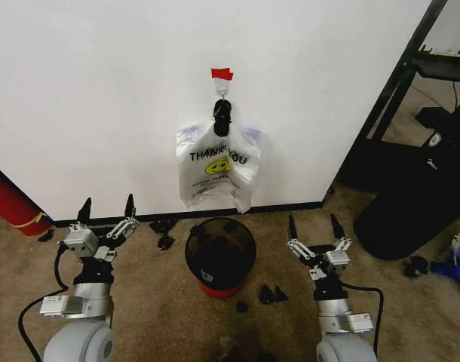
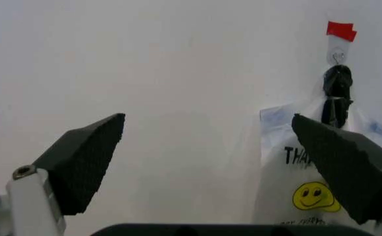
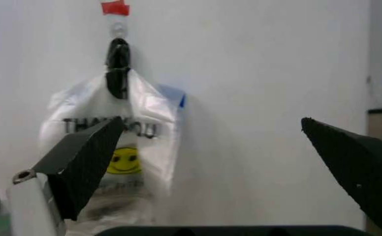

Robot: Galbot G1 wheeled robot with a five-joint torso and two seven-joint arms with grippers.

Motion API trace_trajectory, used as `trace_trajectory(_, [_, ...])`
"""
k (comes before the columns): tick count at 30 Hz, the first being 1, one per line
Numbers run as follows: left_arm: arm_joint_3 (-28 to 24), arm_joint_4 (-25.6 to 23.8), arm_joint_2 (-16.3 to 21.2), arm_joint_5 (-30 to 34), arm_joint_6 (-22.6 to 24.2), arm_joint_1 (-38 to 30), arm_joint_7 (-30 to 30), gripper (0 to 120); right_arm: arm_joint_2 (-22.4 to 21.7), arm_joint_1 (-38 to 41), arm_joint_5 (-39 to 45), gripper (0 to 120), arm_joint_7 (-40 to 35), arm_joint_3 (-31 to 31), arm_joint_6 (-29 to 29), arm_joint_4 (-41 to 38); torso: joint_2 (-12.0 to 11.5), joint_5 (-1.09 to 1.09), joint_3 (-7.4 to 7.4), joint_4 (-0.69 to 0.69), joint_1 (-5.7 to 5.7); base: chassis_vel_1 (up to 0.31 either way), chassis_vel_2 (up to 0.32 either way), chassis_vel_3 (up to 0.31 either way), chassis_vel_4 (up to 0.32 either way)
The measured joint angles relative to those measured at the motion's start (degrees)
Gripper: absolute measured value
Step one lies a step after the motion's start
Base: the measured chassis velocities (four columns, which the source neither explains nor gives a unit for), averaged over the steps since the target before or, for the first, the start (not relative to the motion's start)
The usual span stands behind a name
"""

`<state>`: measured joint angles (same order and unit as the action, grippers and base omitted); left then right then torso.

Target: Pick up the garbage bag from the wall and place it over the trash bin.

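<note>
The garbage bag (image 1: 217, 167) hangs from a small hook (image 1: 222, 92) under red tape (image 1: 222, 73) on the white wall (image 1: 102, 90). It is thin white plastic with black print, a yellow smiley and pale blue at the upper corners; its handles are bunched in a black wrap. Right below stands the trash bin (image 1: 191, 243), black mesh with a red base. My left gripper (image 1: 107, 207) is open, low and left of the bin. My right gripper (image 1: 313, 225) is open, low on the bin's right. The bag (image 2: 309, 187) (image 3: 122, 147) lies beyond each wrist's gripper (image 2: 207, 118) (image 3: 210, 120).
A large glossy black bin (image 1: 418, 204) and a black shelf frame (image 1: 400, 75) stand at the right. A red cylinder (image 1: 11, 200) leans at the left wall. Small black pieces (image 1: 271, 294) (image 1: 164, 226) lie on the carpet near the bin.
</note>
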<state>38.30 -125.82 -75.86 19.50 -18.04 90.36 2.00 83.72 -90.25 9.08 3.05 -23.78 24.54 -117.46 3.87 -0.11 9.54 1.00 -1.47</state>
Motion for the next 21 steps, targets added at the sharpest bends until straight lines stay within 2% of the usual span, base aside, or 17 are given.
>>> trace_trajectory(8, [0.07, -0.02, -0.09, -1.11, -0.49, 0.47, -0.34, 100, -1.12, 0.64, 6.64, 100, 4.57, 1.76, -1.62, -0.13, 0.0, 0.0, 0.0, 0.0, 0.0, 0.0, 0.0, 0.0, 0.0])
trace_trajectory(21, [-0.23, 0.4, -0.15, -1.4, -0.98, -0.01, -0.61, 100, -1.17, 0.84, 5.04, 100, 6.33, 0.93, -1.49, 0.62, 0.0, -0.01, 0.0, 0.0, 0.0, 0.0, 0.0, 0.0, 0.0])
